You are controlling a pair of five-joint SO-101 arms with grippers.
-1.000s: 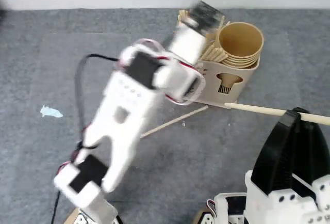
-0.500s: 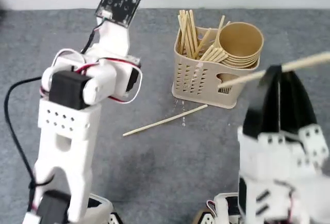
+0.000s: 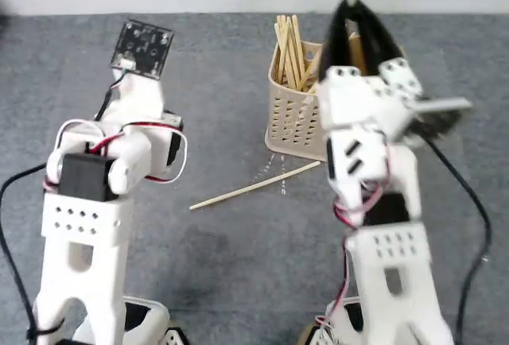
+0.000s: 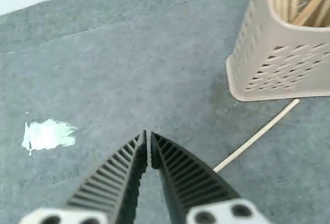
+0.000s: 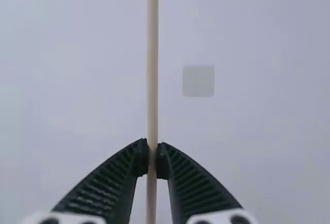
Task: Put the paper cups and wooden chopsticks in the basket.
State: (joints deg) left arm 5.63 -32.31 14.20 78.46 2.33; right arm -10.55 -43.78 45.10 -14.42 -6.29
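Observation:
A beige slotted basket (image 3: 296,126) stands at the back of the grey table with several wooden chopsticks (image 3: 288,47) upright in it. One loose chopstick (image 3: 254,187) lies flat in front of it, also the pale stick (image 4: 255,137) in the left wrist view. My right gripper (image 3: 351,5) is raised before the basket's right half, pointing up, shut on a chopstick (image 5: 151,53) that sticks out past its tips (image 5: 151,158). My left gripper (image 4: 148,140) is shut with nothing in it, hovering over bare table left of the basket (image 4: 278,64).
A pale green scrap (image 4: 47,133) lies on the table far to the left. The left arm (image 3: 119,162) stands tall at the left with its camera board (image 3: 143,47) up. A white wall (image 5: 247,38) lies behind the table.
The left arm swung away from the basket back to the left side. The right arm moved left and turned its chopstick from level to pointing upward, now in front of the basket.

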